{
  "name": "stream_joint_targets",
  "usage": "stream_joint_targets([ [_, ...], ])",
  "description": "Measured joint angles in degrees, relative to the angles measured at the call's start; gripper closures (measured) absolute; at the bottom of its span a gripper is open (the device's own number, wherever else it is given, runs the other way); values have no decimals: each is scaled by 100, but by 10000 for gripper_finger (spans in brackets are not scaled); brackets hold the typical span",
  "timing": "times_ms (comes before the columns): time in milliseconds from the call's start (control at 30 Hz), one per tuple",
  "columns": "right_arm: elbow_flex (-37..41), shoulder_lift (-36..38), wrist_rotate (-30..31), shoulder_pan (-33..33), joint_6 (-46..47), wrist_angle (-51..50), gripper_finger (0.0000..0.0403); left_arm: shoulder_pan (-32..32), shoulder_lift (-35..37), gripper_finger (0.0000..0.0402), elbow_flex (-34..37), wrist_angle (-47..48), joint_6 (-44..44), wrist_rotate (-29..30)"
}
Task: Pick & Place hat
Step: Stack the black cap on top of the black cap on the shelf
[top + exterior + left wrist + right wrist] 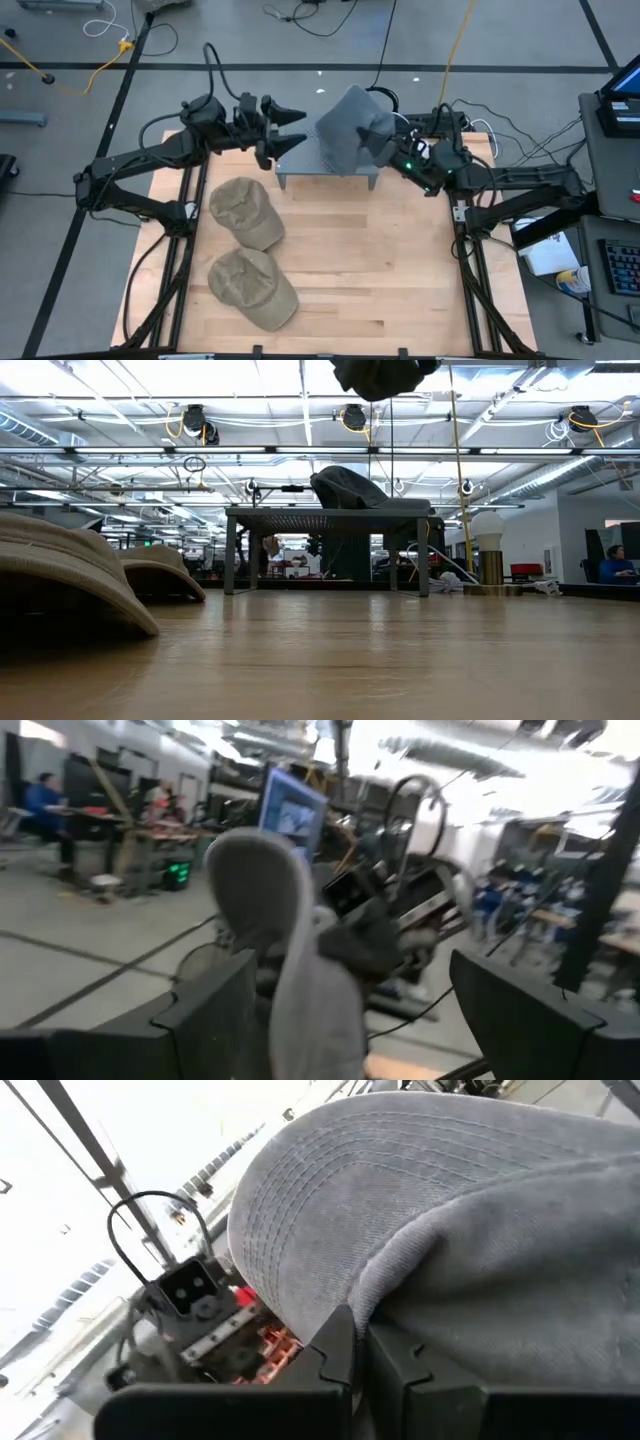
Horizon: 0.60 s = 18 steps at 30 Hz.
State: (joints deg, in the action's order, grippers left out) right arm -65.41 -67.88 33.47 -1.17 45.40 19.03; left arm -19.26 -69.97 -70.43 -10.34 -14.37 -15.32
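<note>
A grey hat (pixel 345 125) is held in the air above a small grey stand (pixel 330 180) at the table's far middle; the low view shows another hat (pixel 345 485) on the stand's top (pixel 300 513). My right gripper (pixel 385 140) is at the hat's right side, shut on the hat (pixel 450 1230). My left gripper (pixel 292 130) is open just left of the hat at hat height, touching nothing; its wrist view shows the hat (pixel 290 950) ahead between its two fingers. My right gripper pinches the grey hat's edge (pixel 375 1305) between its two shut fingers (pixel 335 1355), where the stitched brim (pixel 320 1210) meets the crown. The fingers come about level from the table's right side. The hat's underside is well above the stand's top.
Two tan hats lie on the wooden table left of centre, one (pixel 247 212) nearer the stand and one (pixel 252 288) nearer the front edge; they also show at the left of the low view (pixel 70 575). Bare wood (pixel 390 270) lies to their right.
</note>
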Motion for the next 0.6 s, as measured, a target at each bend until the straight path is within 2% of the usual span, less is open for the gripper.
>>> stream_joint_targets([
  [233,0,-191,-76,0,85,235,403,211,0,64,0,353,363,625],
  [600,0,-571,-530,91,491,643,403,452,-109,64,-2,681,323,800],
])
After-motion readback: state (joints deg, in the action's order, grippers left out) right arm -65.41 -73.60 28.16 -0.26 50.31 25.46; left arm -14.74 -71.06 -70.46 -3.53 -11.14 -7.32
